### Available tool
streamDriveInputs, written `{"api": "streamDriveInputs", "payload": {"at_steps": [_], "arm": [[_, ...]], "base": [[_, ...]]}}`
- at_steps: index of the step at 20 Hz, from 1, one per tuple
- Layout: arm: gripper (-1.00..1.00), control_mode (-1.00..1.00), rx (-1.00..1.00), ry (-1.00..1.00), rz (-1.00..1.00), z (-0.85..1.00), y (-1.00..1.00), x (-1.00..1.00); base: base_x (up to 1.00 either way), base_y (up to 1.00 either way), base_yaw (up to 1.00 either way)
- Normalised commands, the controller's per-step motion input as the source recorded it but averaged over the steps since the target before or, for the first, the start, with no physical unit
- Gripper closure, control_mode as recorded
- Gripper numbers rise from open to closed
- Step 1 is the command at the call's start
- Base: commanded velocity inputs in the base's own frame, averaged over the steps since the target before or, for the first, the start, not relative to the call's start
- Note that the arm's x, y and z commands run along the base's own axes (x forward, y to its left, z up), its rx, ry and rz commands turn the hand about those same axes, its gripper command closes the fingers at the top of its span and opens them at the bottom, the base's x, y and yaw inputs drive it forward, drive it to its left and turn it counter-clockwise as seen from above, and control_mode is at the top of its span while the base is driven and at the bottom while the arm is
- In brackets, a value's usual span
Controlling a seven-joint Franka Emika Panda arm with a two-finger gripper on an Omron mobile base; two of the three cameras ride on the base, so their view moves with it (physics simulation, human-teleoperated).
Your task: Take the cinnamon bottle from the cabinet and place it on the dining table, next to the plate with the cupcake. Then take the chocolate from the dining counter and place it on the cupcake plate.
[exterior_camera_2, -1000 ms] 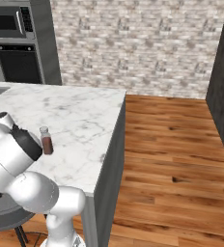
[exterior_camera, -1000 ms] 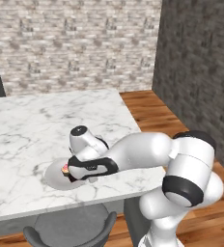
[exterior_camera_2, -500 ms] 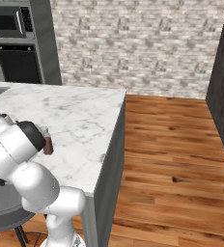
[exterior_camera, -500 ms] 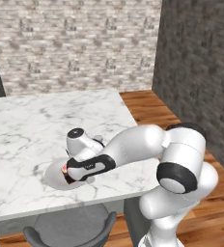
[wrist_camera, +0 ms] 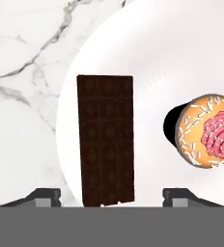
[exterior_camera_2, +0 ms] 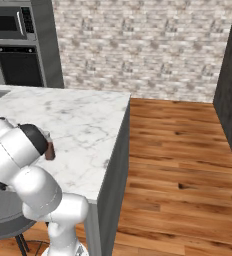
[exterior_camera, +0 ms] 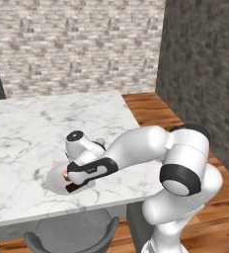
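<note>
Chocolate is seen in the hand view lying flat on the white plate, a dark slab scored into squares, with the cupcake just beside it on the same plate and a strip of bare plate between the two. The gripper is spread wide: its two dark tips stand well out to either side of the bar's near end, and nothing is pinched between them. The bar therefore appears to be released and resting on the plate.

In the left base view the hand is held low over the plate near the front edge of the marble dining table. In the right base view a small dark bottle, taken to be the cinnamon bottle, is partly hidden behind the arm's elbow on the same table.

The bar is judged to be light, stiff and thin, and liable to snap along its scored lines if squeezed hard or levered at one end. Its smooth faces may be slippery. Should it need to be retaken, a light pinch across its narrow width near the middle would be advised, with the long edges caught between the fingertips. The soft, sprinkled cupcake is best left untouched.
</note>
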Motion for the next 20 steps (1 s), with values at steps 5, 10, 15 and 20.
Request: {"api": "streamDriveInputs", "payload": {"at_steps": [5,10,15,20], "arm": [[-1.00,-1.00,0.00,-0.06,0.00,0.63,-0.01,-0.31],[-1.00,-1.00,0.01,-0.01,0.00,0.90,-0.14,-0.52],[-1.00,-1.00,0.05,-0.04,0.00,0.94,-0.28,-0.50],[-1.00,-1.00,0.10,-0.16,0.00,0.80,-0.59,-0.47]], "base": [[0.00,0.00,0.00],[0.00,0.00,0.00],[0.00,0.00,0.00],[0.00,0.00,0.00]]}}
